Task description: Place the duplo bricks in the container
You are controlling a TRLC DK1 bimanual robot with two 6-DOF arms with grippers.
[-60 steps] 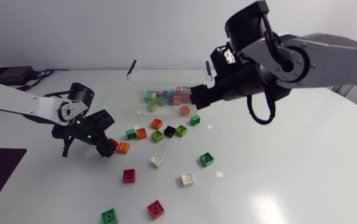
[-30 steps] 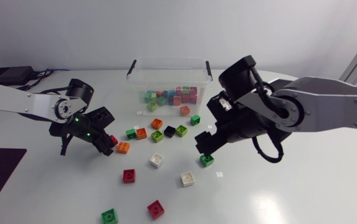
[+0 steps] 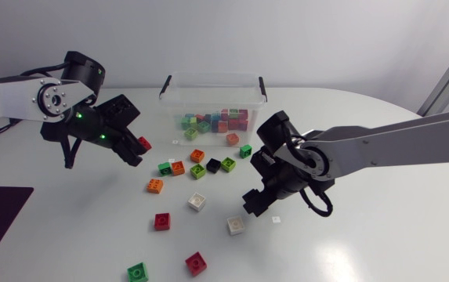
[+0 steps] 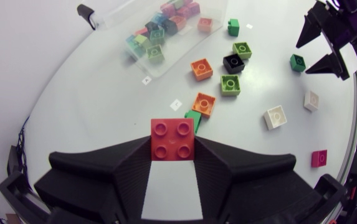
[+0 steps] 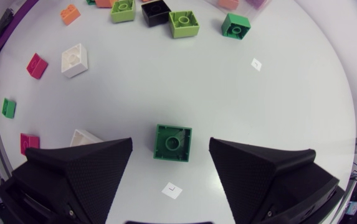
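The left claw is clamped on a red brick. Both fingers press its two sides, and it hangs above the counter, at about 10 o'clock from the group of loose bricks. The container stands at 12 o'clock on the counter and holds many bricks. From the left claw it lies toward 2 o'clock.

The right claw has its fingers wide apart. A green brick lies flat on the counter between them, and as far as I can see neither finger touches it. This place is at about 5 o'clock from the container, well apart from it. A white brick lies near, toward 7 o'clock from the right claw.

Two steps are in hand, I think. The left arm should carry the red brick high enough to pass the container's wall and stop over the open middle. Only then should it part the fingers, so that the brick does not bounce off the rim.

The right arm should come straight down and keep the green brick centred. If needed, it should turn the wrist a little so that the fingers meet two flat sides and not corners, because smooth hard plastic probably slips easily. It should close fully before lifting, and it should not push the white brick.
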